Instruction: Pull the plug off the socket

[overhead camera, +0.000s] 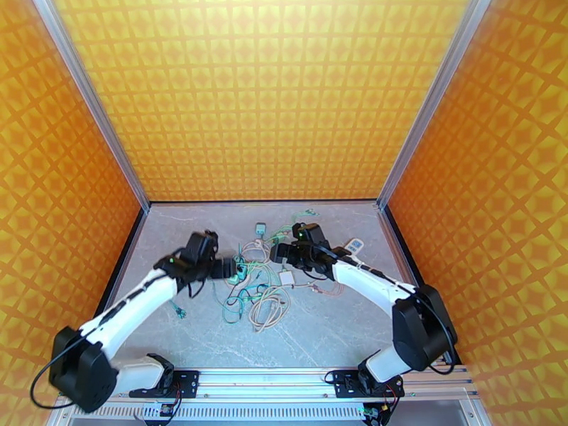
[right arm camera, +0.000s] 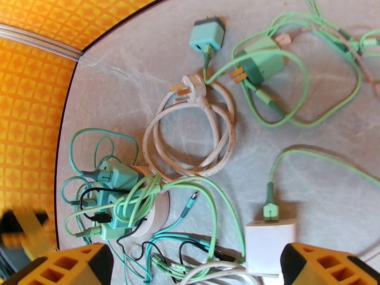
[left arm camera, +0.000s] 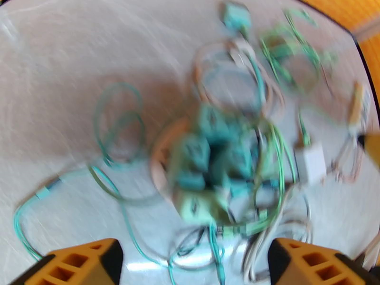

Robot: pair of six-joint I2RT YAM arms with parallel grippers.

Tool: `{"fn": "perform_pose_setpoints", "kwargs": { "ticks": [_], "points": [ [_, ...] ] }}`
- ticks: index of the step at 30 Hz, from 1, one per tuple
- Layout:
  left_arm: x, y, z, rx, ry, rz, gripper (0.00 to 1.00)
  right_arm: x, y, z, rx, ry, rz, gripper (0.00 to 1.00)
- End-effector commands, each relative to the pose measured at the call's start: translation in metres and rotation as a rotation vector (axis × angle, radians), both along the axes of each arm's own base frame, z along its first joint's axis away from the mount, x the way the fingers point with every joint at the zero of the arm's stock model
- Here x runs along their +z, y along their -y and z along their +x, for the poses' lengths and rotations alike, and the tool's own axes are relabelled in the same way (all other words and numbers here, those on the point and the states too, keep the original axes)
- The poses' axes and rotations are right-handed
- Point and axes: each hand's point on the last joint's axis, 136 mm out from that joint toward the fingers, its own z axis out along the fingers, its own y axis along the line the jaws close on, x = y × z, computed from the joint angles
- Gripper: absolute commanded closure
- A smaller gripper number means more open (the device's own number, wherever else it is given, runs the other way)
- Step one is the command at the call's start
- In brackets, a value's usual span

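**Q:** Which item is the task's thing, and where does it lie?

**A:** A cluster of teal plastic plugs (right arm camera: 114, 186) is seated in a round, pale beige socket block (right arm camera: 160, 210). It lies left of centre on the grey marbled tabletop (right arm camera: 332, 210), tangled in thin green and black cables. No plug of the cluster is seen out of the block.

**Q:** How do the two arms stand relative to it?

**A:** Seen from above, the left pincer (overhead camera: 228, 268) is just beside the cluster on its left. The right pincer (overhead camera: 278, 253) is near it on the right, close to a coiled cream cable with a white flat-pin plug (right arm camera: 190, 91).

**Q:** What is the state of each pincer?

**A:** Both are released. Each wrist view shows the orange fingers (right arm camera: 327, 267) spread wide with nothing clamped between them. The left wrist view is blurred, but the gap is plain.

**Q:** What else is shown?

**A:** A white square charger (right arm camera: 270, 238) with a green cable plugged into it lies just beside the right pincer's finger. A loose teal adapter (right arm camera: 207, 36) and a pale green adapter with orange pins (right arm camera: 261, 67) lie well apart from the cluster, towards the back wall.
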Motion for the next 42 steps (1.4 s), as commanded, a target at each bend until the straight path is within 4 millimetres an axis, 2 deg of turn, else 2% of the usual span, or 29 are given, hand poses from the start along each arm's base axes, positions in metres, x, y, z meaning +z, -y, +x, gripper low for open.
{"fn": "perform_pose_setpoints", "kwargs": {
  "ticks": [1, 5, 9, 14, 17, 25, 31, 37, 38, 40, 42],
  "points": [
    [-0.011, 0.013, -0.009, -0.074, 0.02, -0.005, 0.27, 0.009, -0.011, 0.011, -0.02, 0.008, 0.054, 0.02],
    [-0.027, 0.022, -0.006, -0.095, 0.008, 0.01, 0.31, 0.014, -0.021, 0.01, 0.003, 0.01, 0.059, 0.02],
    [-0.041, 0.027, 0.01, -0.089, 0.001, 0.044, 0.36, 0.018, -0.03, 0.005, 0.028, 0.014, 0.071, 0.02],
    [-0.054, 0.03, 0.028, -0.073, 0.006, 0.086, 0.39, 0.022, -0.039, -0.003, 0.06, 0.011, 0.075, 0.02],
    [-0.062, 0.023, 0.035, -0.047, 0.002, 0.139, 0.42, 0.022, -0.041, -0.009, 0.071, 0.009, 0.071, 0.02],
    [-0.068, 0.023, 0.051, -0.04, 0.012, 0.166, 0.44, 0.017, -0.044, -0.017, 0.081, -0.001, 0.069, 0.02],
    [-0.077, 0.019, 0.049, -0.067, -0.005, 0.199, 0.63, 0.026, -0.049, -0.012, 0.103, 0.023, 0.062, 0.02],
    [-0.076, 0.006, 0.044, -0.102, 0.008, 0.21, 0.69, 0.032, -0.063, 0.001, 0.123, 0.051, 0.101, 0.02],
    [-0.077, 0.006, 0.042, -0.123, 0.004, 0.208, 0.69, 0.034, -0.068, 0.003, 0.14, 0.059, 0.115, 0.02],
    [-0.078, 0.007, 0.039, -0.161, -0.001, 0.208, 0.69, 0.036, -0.078, 0.005, 0.184, 0.066, 0.134, 0.13],
    [-0.079, 0.008, 0.035, -0.194, -0.009, 0.197, 0.7, 0.035, -0.088, 0.009, 0.227, 0.057, 0.146, 0.3]
  ]
}}
